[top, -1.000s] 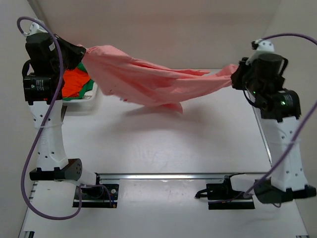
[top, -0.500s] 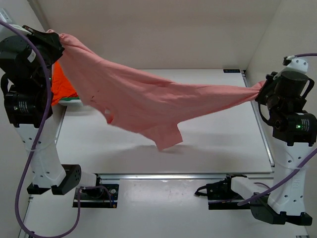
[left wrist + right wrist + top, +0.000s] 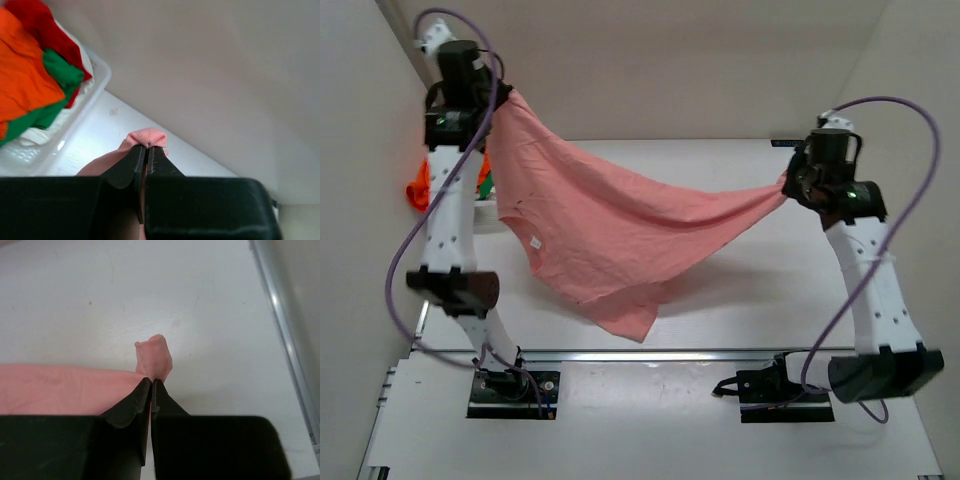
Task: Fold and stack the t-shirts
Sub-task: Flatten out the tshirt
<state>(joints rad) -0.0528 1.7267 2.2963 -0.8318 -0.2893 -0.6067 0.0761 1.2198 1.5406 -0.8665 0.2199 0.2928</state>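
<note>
Since half a second ago both arms have swung in from the frame edges. The left gripper (image 3: 500,95) is now high in the upper left and the right gripper (image 3: 788,186) at centre right, lower down. The salmon pink t-shirt (image 3: 610,235) is slung between them and sags more deeply than before.

- Shirt: a wide sheet, finely creased, drooping in a curve towards lower centre. One loose flap hangs lowest, over the table (image 3: 750,290); contact with the surface cannot be told.
- Left wrist view: fingers pinched tight on a small pink fold that pokes past the tips.
- Right wrist view: fingers likewise clamped on a pink nub, the cloth trailing to the left edge.
- White tray (image 3: 95,95), upper left of the left wrist view: holds the crumpled orange t-shirt (image 3: 25,85), green t-shirt (image 3: 57,75) and red t-shirt (image 3: 35,22).
</note>
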